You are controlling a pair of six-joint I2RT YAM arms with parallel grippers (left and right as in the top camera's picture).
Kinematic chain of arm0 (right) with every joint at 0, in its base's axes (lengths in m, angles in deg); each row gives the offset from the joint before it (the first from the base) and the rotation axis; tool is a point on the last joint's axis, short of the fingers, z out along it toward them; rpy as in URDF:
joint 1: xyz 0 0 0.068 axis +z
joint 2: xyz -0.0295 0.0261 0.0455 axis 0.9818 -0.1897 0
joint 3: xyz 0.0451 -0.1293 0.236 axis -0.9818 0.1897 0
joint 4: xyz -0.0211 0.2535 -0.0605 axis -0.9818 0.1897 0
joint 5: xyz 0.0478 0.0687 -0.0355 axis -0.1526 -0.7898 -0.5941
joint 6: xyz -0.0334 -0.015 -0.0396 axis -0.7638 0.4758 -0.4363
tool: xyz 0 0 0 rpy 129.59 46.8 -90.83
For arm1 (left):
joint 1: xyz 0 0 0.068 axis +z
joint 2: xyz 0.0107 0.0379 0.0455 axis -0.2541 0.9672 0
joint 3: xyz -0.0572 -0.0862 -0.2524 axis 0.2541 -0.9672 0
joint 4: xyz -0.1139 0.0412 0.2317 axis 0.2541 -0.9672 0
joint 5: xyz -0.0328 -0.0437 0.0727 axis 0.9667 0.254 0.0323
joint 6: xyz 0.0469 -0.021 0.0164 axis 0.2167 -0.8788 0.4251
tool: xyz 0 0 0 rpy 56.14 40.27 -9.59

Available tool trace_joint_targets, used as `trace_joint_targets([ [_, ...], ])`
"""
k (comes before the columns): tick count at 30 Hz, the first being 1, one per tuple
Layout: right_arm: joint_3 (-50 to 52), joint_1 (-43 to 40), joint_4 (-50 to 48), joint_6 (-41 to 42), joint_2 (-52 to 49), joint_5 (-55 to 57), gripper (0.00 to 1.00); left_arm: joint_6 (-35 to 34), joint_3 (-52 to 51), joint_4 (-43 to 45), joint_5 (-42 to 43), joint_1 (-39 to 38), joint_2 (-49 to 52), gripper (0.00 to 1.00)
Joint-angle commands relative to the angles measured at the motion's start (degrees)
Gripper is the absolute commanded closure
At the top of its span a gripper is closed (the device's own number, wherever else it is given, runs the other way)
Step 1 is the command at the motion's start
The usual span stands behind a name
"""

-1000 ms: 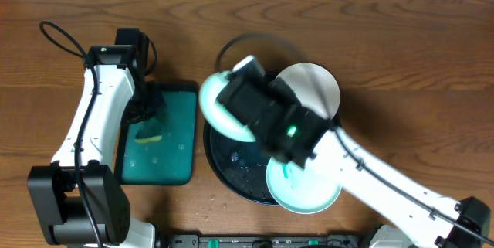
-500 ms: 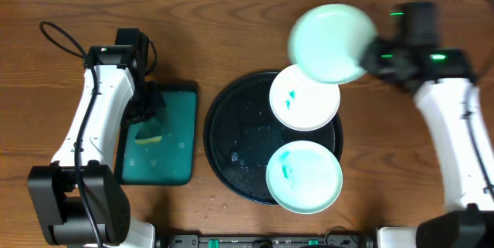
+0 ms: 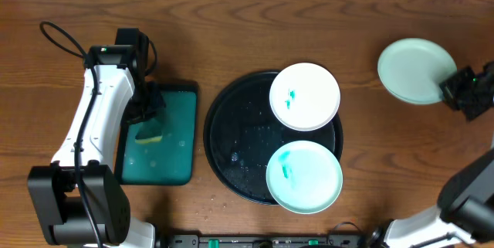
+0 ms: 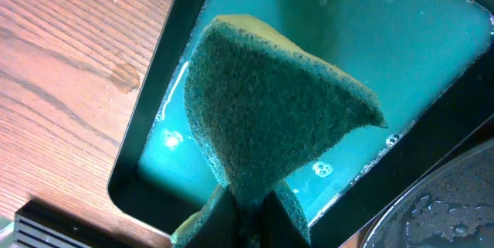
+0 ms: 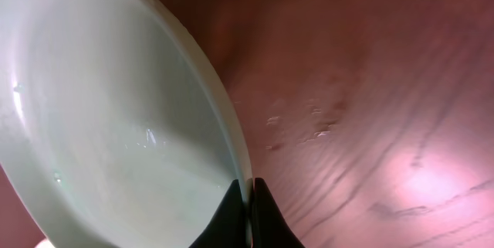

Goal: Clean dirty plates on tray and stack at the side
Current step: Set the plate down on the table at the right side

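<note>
The brown wood table (image 3: 231, 16) carries a round black tray (image 3: 235, 132) at its middle, its floor wet with droplets. The left arm (image 3: 96, 117) reaches along the table left of the tray. A green tray (image 3: 179, 136) holding teal liquid lies just left of the tray.

Two plates lie on the tray's right half. The far plate (image 3: 305, 97) is white with a small teal smear left of its centre and overhangs the tray's far-right rim. The near plate (image 3: 304, 177) is pale mint with a teal smear on its left and overhangs the tray's near rim. The two almost touch. The third plate (image 3: 415, 70), plain pale mint, is well to the right of the tray, over bare wood. It is held clear of the table.

A sponge (image 4: 270, 117), green scouring face up with a yellow edge, hangs over the green tray, left of the tray.

The left gripper (image 4: 243, 202) pinches the sponge's lower corner between narrow fingers. The right gripper (image 5: 248, 202), right of the tray, clamps the third plate's rim.
</note>
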Motion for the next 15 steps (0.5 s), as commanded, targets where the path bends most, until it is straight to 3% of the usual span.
trace_joint_targets([
  [1, -0.3, -3.4, -0.2, 0.8, -4.0, -0.1, 0.98, 0.3, 0.0, -0.3, -0.3, 0.2, -0.2, 0.92],
  [8, -0.3, -10.4, -0.5, -0.4, -8.6, -0.4, 0.96, 0.3, 0.0, -0.7, -0.3, 0.2, -0.2, 0.93],
  [10, -0.3, -11.7, -0.3, -3.4, -8.5, -2.1, 0.72, 0.3, 0.0, -0.7, -0.3, 0.2, -0.2, 0.93],
  [11, -0.4, -12.2, -0.3, -6.0, -8.4, -4.2, 0.45, 0.3, 0.0, -0.7, -0.3, 0.2, -0.2, 0.93],
  [12, -0.4, -12.4, -0.3, -8.2, -8.2, -5.9, 0.01, 0.3, 0.0, -0.7, -0.3, 0.2, -0.2, 0.92],
  [15, -0.5, -12.0, -0.6, -11.6, -7.2, -12.4, 0.01, 0.3, 0.0, -0.7, -0.3, 0.2, -0.2, 0.92],
])
